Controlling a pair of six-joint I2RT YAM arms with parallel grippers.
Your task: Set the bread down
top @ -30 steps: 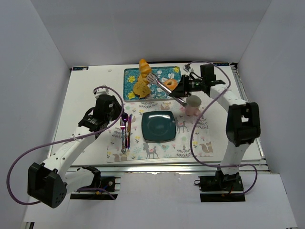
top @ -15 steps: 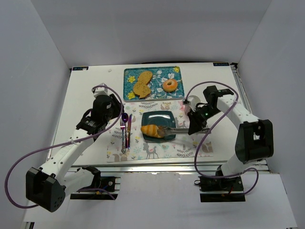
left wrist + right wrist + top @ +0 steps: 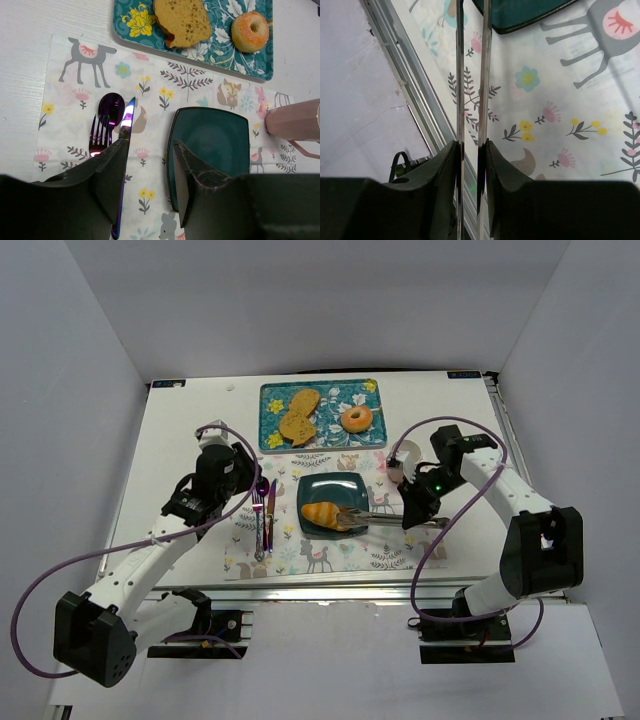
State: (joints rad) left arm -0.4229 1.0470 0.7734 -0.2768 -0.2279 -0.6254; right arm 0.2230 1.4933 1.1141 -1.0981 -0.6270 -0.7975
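Resting croissant [image 3: 322, 514] on teal plate [image 3: 345, 487], right gripper [image 3: 471, 145] grasping tongs [image 3: 484, 75], left gripper [image 3: 151, 146] released

The bread [image 3: 322, 514] is glowing golden-orange with ridges; the plate [image 3: 345, 488] is showing dark teal. The tray [image 3: 270, 400] is showing teal with yellow and white flowers, the toast [image 3: 298, 418] brown, the donut [image 3: 356, 419] orange. The mat [image 3: 400, 552] is showing white with animals and flowers. The cutlery [image 3: 111, 107] is shimmering purple, the cup [image 3: 295, 120] pink, the tongs [image 3: 460, 100] silver.
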